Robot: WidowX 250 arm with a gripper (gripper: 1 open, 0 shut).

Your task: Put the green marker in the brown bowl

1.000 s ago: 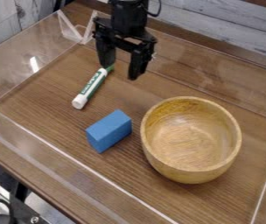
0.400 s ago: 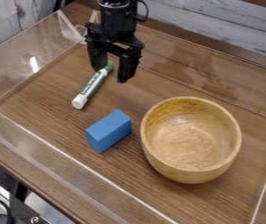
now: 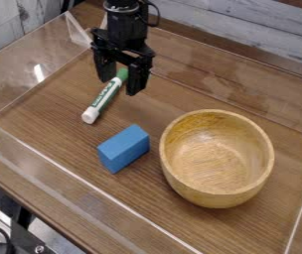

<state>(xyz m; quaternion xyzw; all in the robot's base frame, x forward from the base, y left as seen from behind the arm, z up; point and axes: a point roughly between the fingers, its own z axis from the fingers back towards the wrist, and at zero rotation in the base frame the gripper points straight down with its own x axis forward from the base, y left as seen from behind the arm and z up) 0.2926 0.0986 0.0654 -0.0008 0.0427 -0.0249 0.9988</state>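
Note:
The green marker (image 3: pixel 102 100) lies flat on the wooden table, white barrel with a green cap pointing toward the back. My gripper (image 3: pixel 122 83) hangs open just above the marker's capped end, one finger on each side, holding nothing. The brown bowl (image 3: pixel 218 157) stands empty at the right front, well apart from the marker and the gripper.
A blue rectangular block (image 3: pixel 123 148) lies between the marker and the bowl, near the front. Clear plastic walls (image 3: pixel 35 60) fence the table on the left and front. A pale wall runs along the back.
The gripper has moved left, from beside the marker's cap to over it. It stays open. Marker, block and bowl have not moved.

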